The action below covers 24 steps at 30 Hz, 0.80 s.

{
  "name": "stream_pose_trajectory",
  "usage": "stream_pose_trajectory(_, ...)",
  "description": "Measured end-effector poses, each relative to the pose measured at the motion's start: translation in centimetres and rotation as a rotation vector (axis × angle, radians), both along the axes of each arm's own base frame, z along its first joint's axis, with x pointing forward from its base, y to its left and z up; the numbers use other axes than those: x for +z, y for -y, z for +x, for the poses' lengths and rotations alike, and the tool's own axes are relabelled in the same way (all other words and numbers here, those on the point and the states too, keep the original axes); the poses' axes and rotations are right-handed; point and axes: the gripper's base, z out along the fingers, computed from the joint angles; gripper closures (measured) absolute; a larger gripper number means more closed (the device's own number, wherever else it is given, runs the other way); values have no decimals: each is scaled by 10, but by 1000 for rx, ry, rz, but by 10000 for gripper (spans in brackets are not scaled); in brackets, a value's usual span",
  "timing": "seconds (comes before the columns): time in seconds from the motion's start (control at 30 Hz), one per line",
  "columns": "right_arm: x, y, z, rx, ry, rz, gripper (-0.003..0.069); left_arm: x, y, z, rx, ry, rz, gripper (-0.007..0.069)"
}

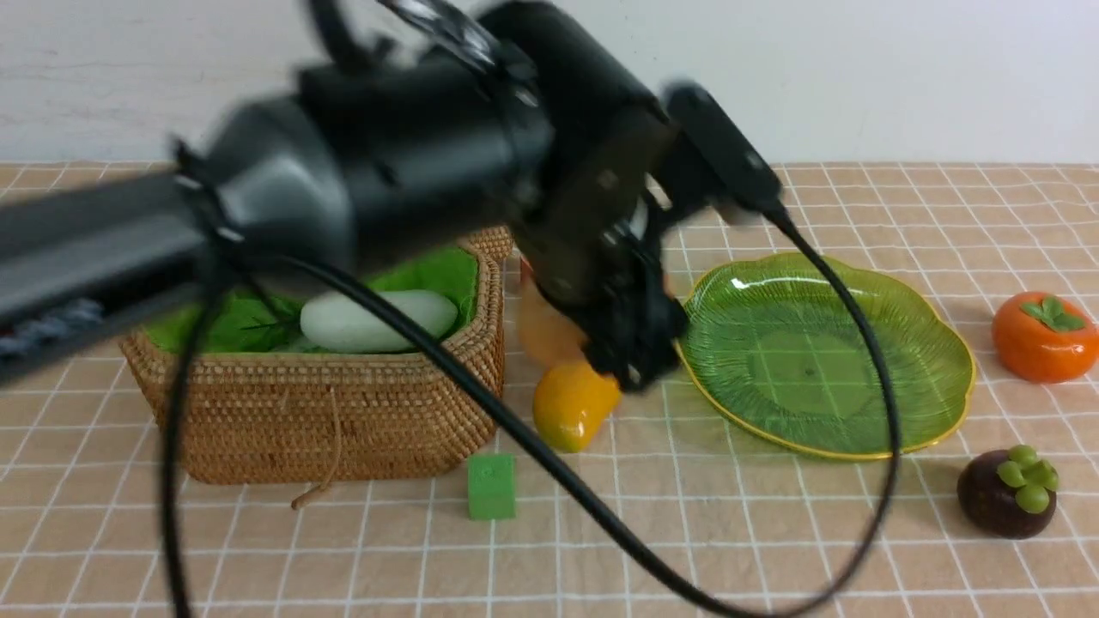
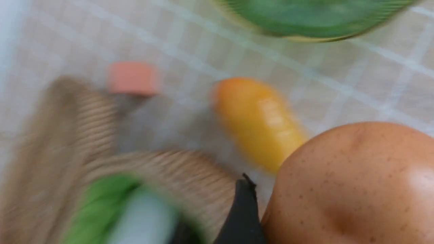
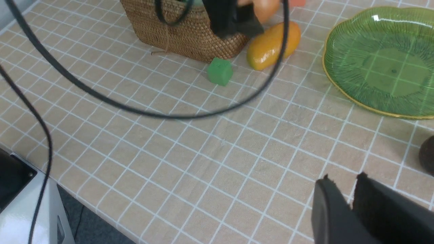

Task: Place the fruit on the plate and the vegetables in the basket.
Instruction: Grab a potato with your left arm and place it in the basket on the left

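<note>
A white radish (image 1: 378,319) lies in the green-lined wicker basket (image 1: 343,412). Between basket and green glass plate (image 1: 824,352) the tan potato (image 1: 545,330) is held in the air, with the yellow-orange mango (image 1: 571,408) on the cloth below it. My left gripper (image 1: 631,365) is carrying the potato, fingers wide apart. The potato (image 2: 356,183) fills the space beside one black finger (image 2: 244,206); the other finger is hidden. The persimmon (image 1: 1043,336) and mangosteen (image 1: 1006,493) sit right of the empty plate. My right gripper (image 3: 344,176) hovers over bare cloth near the front edge, jaws nearly together, holding nothing.
A small green block (image 1: 491,487) lies in front of the basket. An orange cube (image 2: 133,78) sits behind the basket's corner. The left arm's black cable (image 1: 884,412) loops over the plate and the front cloth. The table's front-left edge (image 3: 101,217) shows.
</note>
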Motion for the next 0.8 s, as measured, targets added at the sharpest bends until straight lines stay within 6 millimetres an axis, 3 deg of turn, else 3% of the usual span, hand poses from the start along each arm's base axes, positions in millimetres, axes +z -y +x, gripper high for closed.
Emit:
stream_pose_trajectory(0.03, 1, 0, 0, 4, 11, -2, 536, 13, -33, 15, 78, 33, 35, 39)
stream_pose_trajectory(0.07, 1, 0, 0, 3, 13, -1, 535, 14, -49, 23, 115, 32, 60, 39)
stream_pose_trajectory(0.27, 1, 0, 0, 3, 14, 0, 532, -16, -113, 65, 200, -69, 162, 39)
stream_pose_trajectory(0.37, 1, 0, 0, 4, 13, 0, 529, -32, -129, 79, 181, -103, 217, 33)
stream_pose_trajectory(0.47, 1, 0, 0, 4, 13, 0, 529, -39, -137, 85, 173, -112, 250, -23)
stream_pose_trajectory(0.67, 1, 0, 1, -2, 16, -5, 524, -35, -138, 81, 199, -124, 237, -36)
stream_pose_trajectory(0.8, 0, 4, 3, -31, 28, -40, 522, -23, -132, 70, 261, -150, 109, 35)
